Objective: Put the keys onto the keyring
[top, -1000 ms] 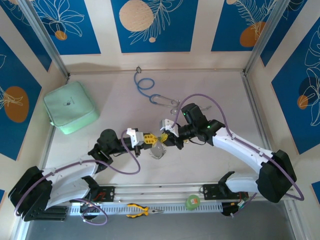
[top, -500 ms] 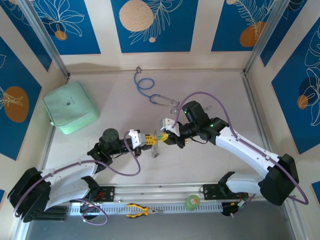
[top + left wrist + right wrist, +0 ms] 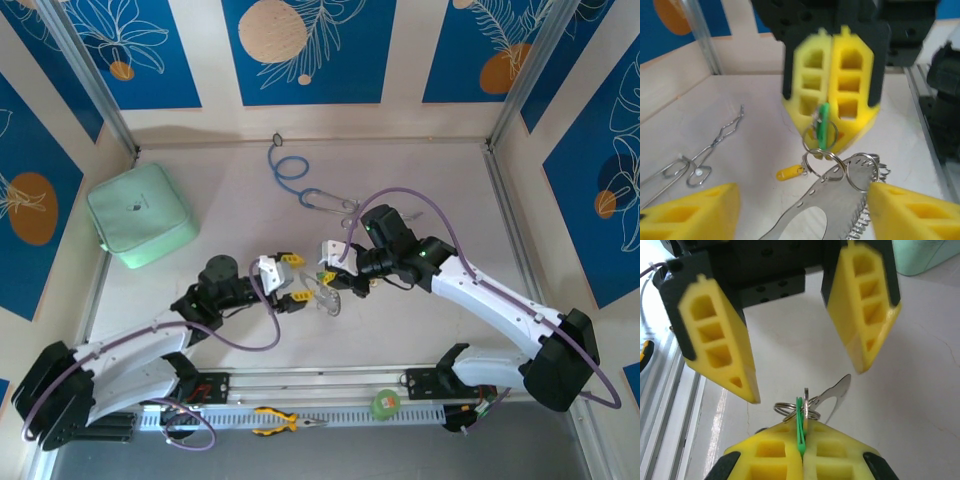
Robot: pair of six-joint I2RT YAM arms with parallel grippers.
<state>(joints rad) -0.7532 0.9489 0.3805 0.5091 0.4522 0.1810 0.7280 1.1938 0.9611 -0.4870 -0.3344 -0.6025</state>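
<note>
Yellow-fingered right gripper is clenched on the green key, which is pinched edge-on right at the fingertips. The silvery keyring is linked to that key through small rings and is found between the fingers of the left gripper, which are spread wide with nothing grasped. The yellow key is seen lying on the table, just beside the keyring.

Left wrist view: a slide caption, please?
Right gripper pinches the green key at the keyring; yellow key lies loose.
</note>
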